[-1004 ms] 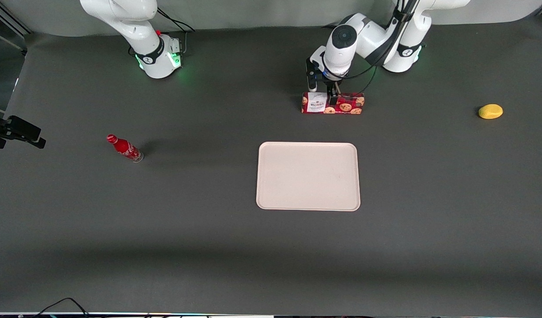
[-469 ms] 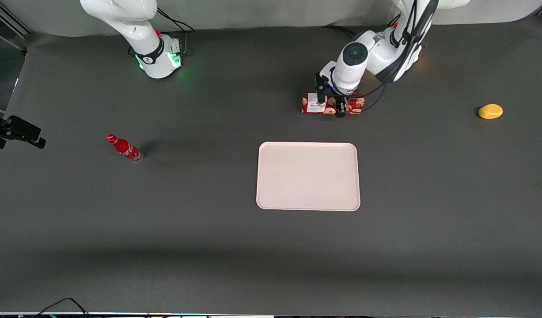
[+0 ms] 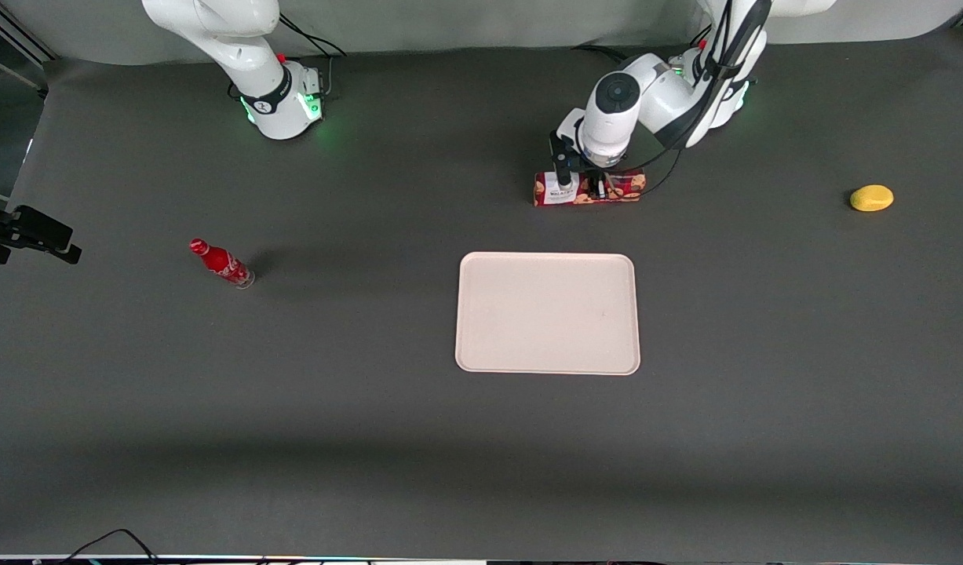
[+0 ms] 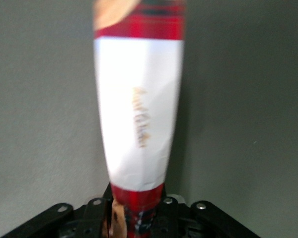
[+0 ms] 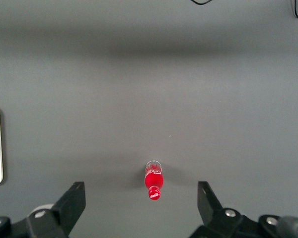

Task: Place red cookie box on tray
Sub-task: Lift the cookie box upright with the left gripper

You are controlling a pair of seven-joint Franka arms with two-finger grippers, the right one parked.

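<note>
The red cookie box (image 3: 589, 188) sits in the upper middle of the picture, lying long-ways across. The gripper (image 3: 599, 187) looks closed on its middle. The tray (image 3: 547, 312) lies straight below it in the picture, nearer the camera.

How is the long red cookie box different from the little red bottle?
The long red tartan cookie box is a flat-sided carton with a white label; the small red bottle is round with a narrow neck. The box is longer than the bottle. The left arm's gripper sits at the box, while the bottle stands alone toward the parked arm's end of the dark table. Both are red, and neither is on the pale rectangular tray.
</note>
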